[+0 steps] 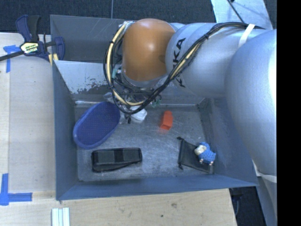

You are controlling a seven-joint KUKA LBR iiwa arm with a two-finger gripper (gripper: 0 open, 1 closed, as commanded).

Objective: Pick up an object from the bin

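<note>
Blue oval dish (96, 123), mesh-textured, at far left; long axis runs lower left to upper right. Black stapler-shaped item (116, 158) lies flat just in front of dish, long axis left-right, not touching it. Small orange block (166, 120) near centre, well apart from both. Black flat plate (192, 158) at front right, with small blue-and-white figure (205, 153) resting on its right part.

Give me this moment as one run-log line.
tool: bin's back, above small white object | blue oval dish: to its left | orange block: to its right | black oblong object: front
</note>
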